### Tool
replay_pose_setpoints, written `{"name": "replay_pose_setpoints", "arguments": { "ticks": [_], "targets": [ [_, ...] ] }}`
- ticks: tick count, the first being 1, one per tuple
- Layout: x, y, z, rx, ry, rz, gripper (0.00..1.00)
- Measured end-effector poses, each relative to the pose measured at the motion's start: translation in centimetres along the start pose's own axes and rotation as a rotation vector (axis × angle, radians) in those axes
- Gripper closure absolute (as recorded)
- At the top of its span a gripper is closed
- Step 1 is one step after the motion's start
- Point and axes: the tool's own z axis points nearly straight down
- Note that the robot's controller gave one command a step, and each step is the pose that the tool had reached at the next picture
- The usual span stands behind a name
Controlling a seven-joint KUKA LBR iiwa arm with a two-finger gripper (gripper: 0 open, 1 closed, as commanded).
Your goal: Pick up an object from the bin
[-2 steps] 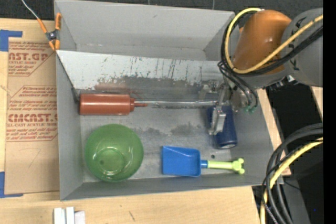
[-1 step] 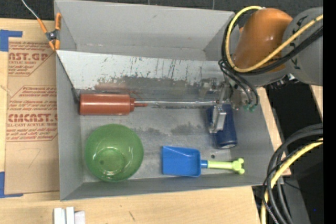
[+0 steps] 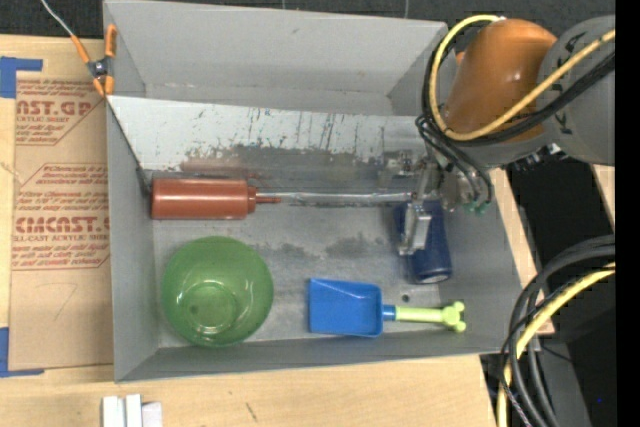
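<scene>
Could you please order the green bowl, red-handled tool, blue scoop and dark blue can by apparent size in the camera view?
Largest: green bowl.
Then red-handled tool and blue scoop, too alike to rank.
Smallest: dark blue can, though the gripper partly covers it.

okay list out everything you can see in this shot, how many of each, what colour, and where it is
bin: one, grey metal, taking up the middle of the view
long tool: one, reddish-brown handle with a thin metal shaft, lying along the back wall, handle to the left
bowl: one, green, front left corner, open side up
scoop: one, blue with a light green handle, front middle, handle pointing right
dark blue thing: one, its shape hard to tell, right side of the floor, partly under the gripper
gripper: one, metal, down in the bin's right side over the dark blue thing
arm: one, grey with an orange cover and yellow cables, coming in from the upper right
</scene>
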Motion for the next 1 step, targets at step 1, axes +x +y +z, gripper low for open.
{"name": "replay_pose_setpoints", "arguments": {
  "ticks": [1],
  "targets": [
    [0.96, 0.57, 2.67, -0.002, 0.006, -0.313, 0.0]
  ]
}}
